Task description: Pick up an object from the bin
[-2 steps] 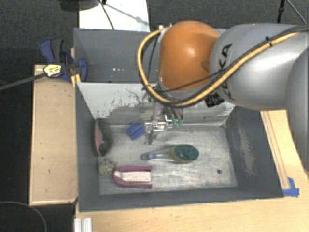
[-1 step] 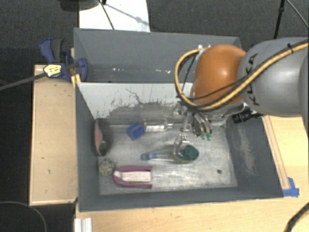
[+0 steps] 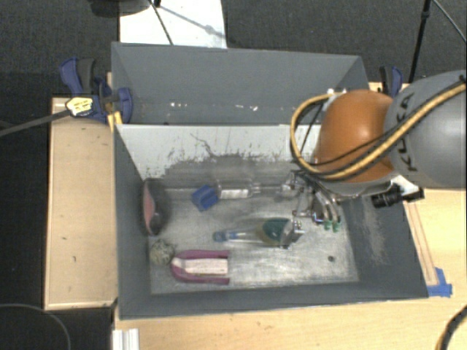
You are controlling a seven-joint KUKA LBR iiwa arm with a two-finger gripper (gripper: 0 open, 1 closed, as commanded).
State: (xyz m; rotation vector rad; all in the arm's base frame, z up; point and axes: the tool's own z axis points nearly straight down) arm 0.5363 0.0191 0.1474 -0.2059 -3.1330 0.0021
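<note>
So the blue-handled green-headed brush (image 3: 252, 234) lies just left of the gripper (image 3: 299, 228), blue-capped clear tube (image 3: 222, 193) behind it, pink oblong case (image 3: 199, 266) and mottled grey ball (image 3: 161, 251) farther left, toward the front.

Even light, soft shadows, dull sheen on bin (image 3: 328, 265) floor

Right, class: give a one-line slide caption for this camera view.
Gripper low in the grey bin, close beside a green-headed, blue-handled tool; other small things lie scattered to the view's left.
</note>
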